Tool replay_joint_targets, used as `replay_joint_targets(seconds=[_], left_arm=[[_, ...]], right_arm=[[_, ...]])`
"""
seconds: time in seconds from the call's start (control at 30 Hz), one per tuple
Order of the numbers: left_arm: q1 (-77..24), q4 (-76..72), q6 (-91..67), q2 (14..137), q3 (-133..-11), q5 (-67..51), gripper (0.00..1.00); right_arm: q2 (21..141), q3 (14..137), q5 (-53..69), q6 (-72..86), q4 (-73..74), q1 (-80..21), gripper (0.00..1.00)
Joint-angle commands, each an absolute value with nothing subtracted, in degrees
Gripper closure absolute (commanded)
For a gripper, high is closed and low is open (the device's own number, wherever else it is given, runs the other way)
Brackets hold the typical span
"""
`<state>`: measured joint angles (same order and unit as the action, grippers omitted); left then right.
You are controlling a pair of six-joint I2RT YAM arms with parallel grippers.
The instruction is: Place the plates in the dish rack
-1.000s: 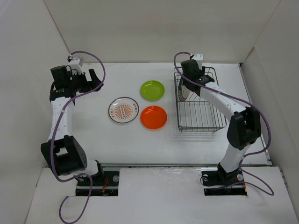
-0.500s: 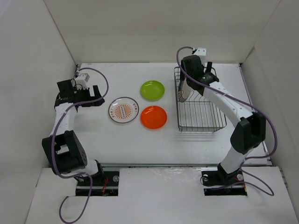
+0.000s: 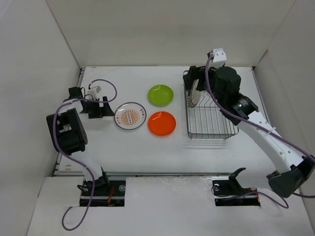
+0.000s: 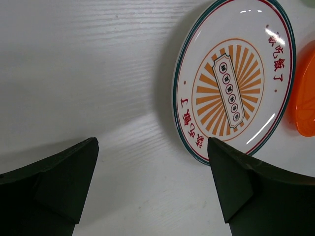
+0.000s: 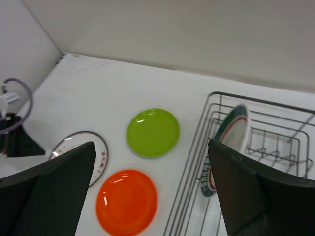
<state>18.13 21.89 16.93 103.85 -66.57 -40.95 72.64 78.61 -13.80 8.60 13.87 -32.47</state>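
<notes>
The sunburst plate [image 3: 130, 116] lies flat on the table, with the orange plate [image 3: 162, 123] to its right and the lime green plate [image 3: 161, 95] behind. The teal-rimmed white plate [image 3: 196, 93] stands on edge in the far left end of the dark wire dish rack [image 3: 211, 129]. My left gripper [image 3: 104, 107] is open and low over the table, just left of the sunburst plate [image 4: 234, 81]. My right gripper [image 3: 198, 78] is open and empty, raised above the rack's far end; its view shows the green plate [image 5: 153, 132], orange plate [image 5: 127, 201] and racked plate [image 5: 231, 137].
White walls enclose the table on the left, back and right. The rack [image 5: 275, 167] stands at the right side, its prongs along the far end. Purple cables loop from both arms.
My left gripper has come down and moved right, close to the sunburst plate. My right gripper has let go of the teal-rimmed plate, now standing in the rack, and has risen and drawn back.
</notes>
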Motion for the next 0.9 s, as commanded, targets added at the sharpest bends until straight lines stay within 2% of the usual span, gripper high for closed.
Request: replay_joint_targets(seconds=[0.0,0.2,0.57,0.73,0.87], left_arm=[[18.54,24.69,18.9,105.8,-69.87,-44.82,0.11],[18.54,26.89,19.6,111.01,-73.12,-46.41,0.21],[13.71,26.28,19.08,116.36,-74.36,-47.46,0.29],[13.71,25.75,18.46,116.98,-74.88,-47.46,0.42],[13.71,25.22,17.93,118.56,-74.88,-47.46,0.43]], right_arm=[[71.72,78.57,-9.22,6.94,8.53,-34.71,0.0],[71.72,78.57,-11.16,6.94,8.53,-35.33,0.0],[70.66,78.05,-12.92,8.09,8.53,-35.33,0.0],[70.05,78.05,-13.45,8.09,8.53,-35.86,0.0],[69.52,77.52,-12.92,8.09,8.53,-35.86,0.0]])
